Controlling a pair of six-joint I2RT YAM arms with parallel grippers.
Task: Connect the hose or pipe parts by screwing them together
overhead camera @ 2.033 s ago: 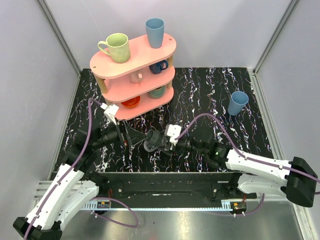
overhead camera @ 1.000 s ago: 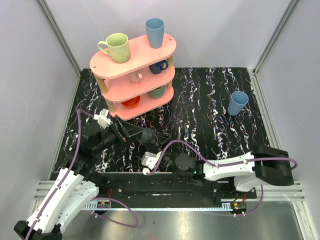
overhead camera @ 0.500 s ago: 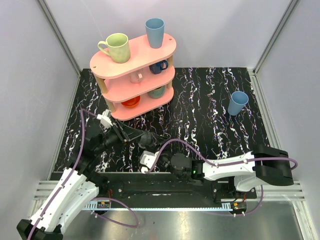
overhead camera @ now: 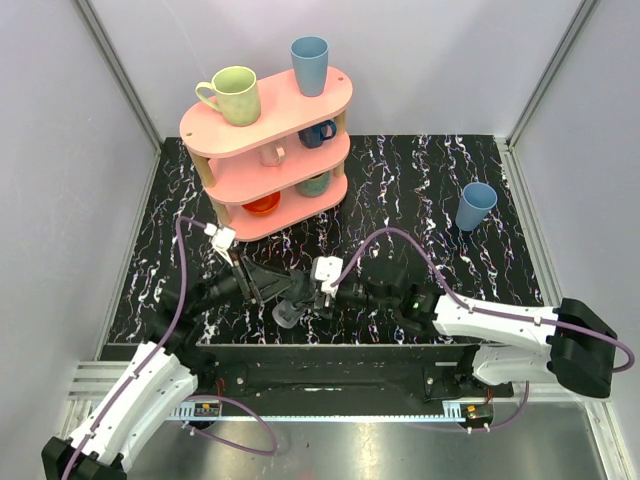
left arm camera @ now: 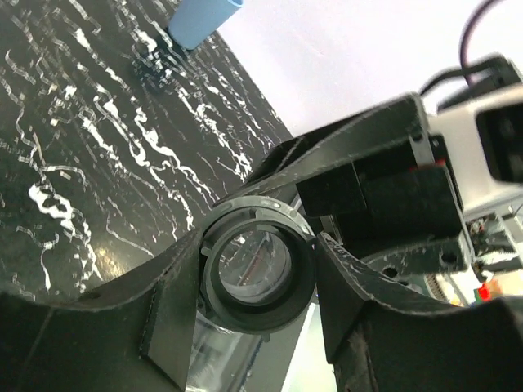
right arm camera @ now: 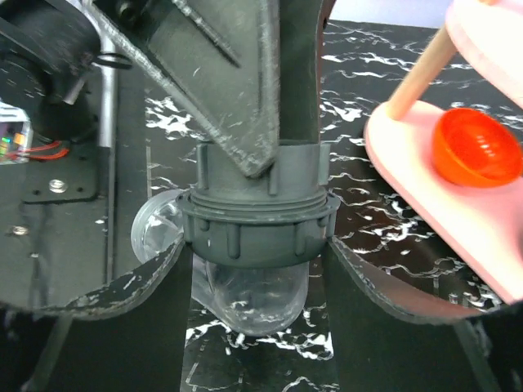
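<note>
The hose or pipe parts hang joined above the table near its front. A dark ribbed collar (right arm camera: 257, 224) sits under a dark threaded fitting (right arm camera: 257, 159), and a grey-translucent elbow (right arm camera: 253, 294) with a flared rim (right arm camera: 155, 233) hangs below. From the top view the translucent piece (overhead camera: 285, 316) pokes toward the near edge. My left gripper (overhead camera: 280, 288) (left arm camera: 257, 269) is shut on the dark fitting's round end, one finger on each side. My right gripper (overhead camera: 306, 296) (right arm camera: 257, 245) is shut on the ribbed collar from the right.
A pink three-tier shelf (overhead camera: 215, 130) with mugs stands at the back left, and an orange bowl (right arm camera: 478, 147) lies on its lowest tier. A blue cup (overhead camera: 475, 205) stands at the right. Purple cables loop over both arms. The metal base rail (overhead camera: 320, 375) runs along the near edge.
My right arm has swung out from the near edge and its gripper now sits on the collar. My left gripper has shifted slightly nearer with the parts and its fingers have drawn in.
</note>
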